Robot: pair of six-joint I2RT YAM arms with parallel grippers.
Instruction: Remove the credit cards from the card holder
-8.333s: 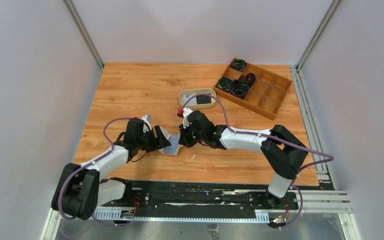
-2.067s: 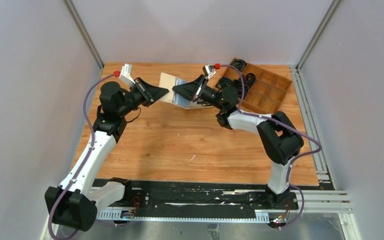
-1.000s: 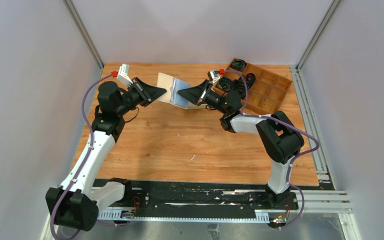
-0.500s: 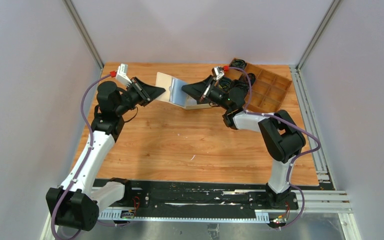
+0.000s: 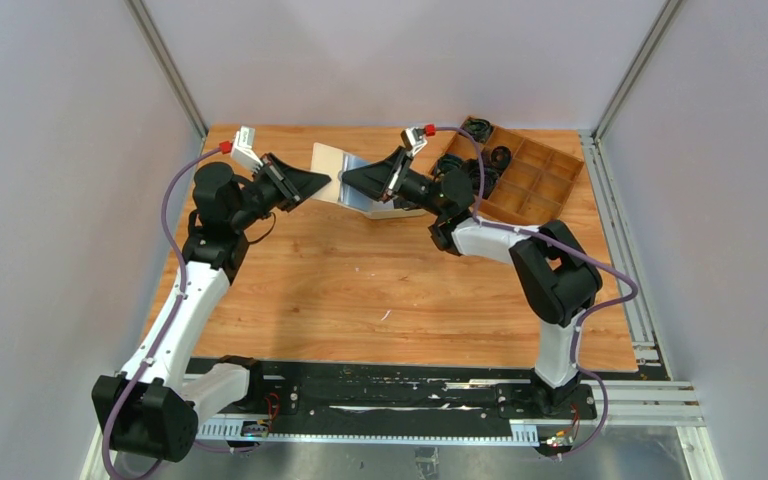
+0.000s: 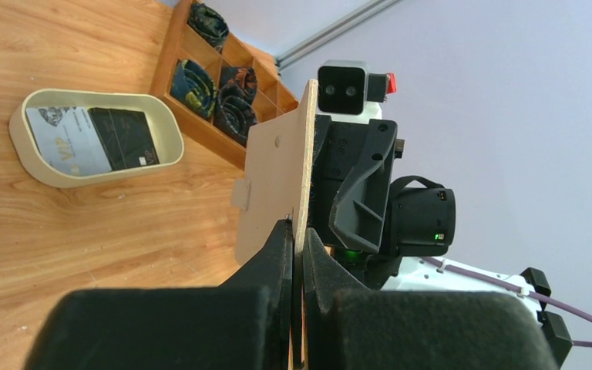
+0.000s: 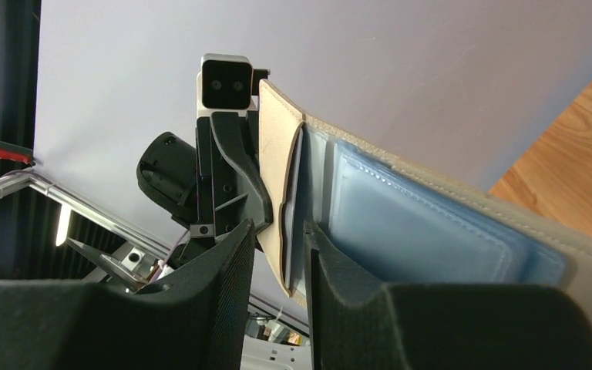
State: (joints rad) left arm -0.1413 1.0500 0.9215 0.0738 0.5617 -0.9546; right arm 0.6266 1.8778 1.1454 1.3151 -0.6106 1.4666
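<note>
The card holder [image 5: 338, 180] hangs open in the air over the back of the table. My left gripper [image 6: 297, 237] is shut on its beige flap [image 6: 276, 181]. My right gripper [image 7: 281, 231] is open and straddles the edge of that beige flap [image 7: 272, 173], next to the pale blue pockets [image 7: 424, 223]. A gap shows beside its left finger [image 7: 223, 270]. Two credit cards, one white [image 6: 65, 142] and one black [image 6: 123, 137], lie in the oval tray [image 6: 17, 127]. Whether a card sits in the pockets I cannot tell.
The wooden compartment box [image 5: 535, 185] with dark patterned rolled cloths stands at the back right, just beyond the oval tray [image 5: 405, 211]. The two grippers face each other closely, tip to tip. Grey walls close in the table on three sides.
My right gripper has opened, drawn back a little toward the box, then come forward over the holder's edge. The left gripper and the holder have risen high above the table.
</note>
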